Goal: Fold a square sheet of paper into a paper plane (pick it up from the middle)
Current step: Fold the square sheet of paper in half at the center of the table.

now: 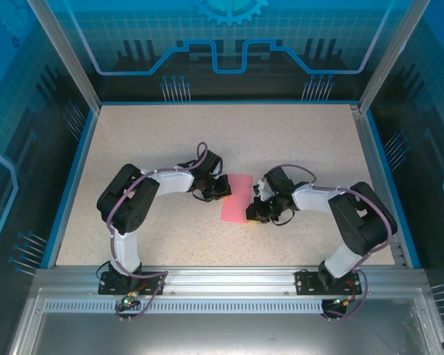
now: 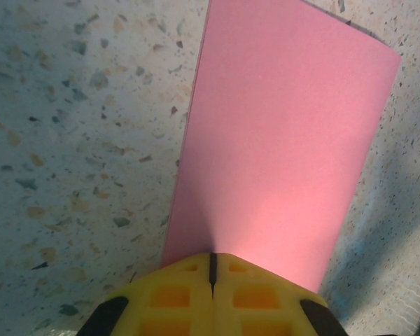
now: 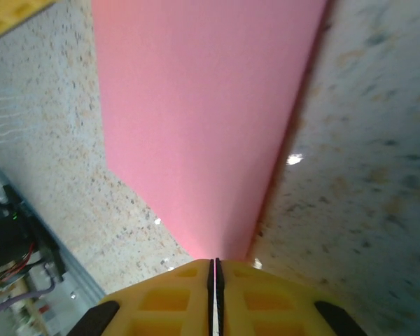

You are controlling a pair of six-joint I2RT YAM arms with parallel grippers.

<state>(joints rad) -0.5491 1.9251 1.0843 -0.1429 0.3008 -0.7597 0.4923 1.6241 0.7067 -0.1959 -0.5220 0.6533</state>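
Note:
The square sheet of paper [image 1: 237, 194], pink-red, lies as a tall narrow rectangle in the middle of the table between my two grippers. My left gripper [image 1: 220, 191] is at its left edge. In the left wrist view its yellow fingertips [image 2: 196, 269] are shut and the paper [image 2: 280, 140] runs out from the left gripper [image 2: 212, 256]. My right gripper [image 1: 253, 214] is at the sheet's near right corner. In the right wrist view the right gripper [image 3: 215, 263] is slightly open with a thin pink line between the jaws, and the paper [image 3: 203, 126] spreads away from it.
The speckled beige table [image 1: 296, 140] has blue-edged glass walls at the left, right and back. A metal rail [image 1: 229, 279] carrying both arm bases runs along the near edge. A corner of the left gripper's yellow finger [image 3: 10, 14] shows in the right wrist view.

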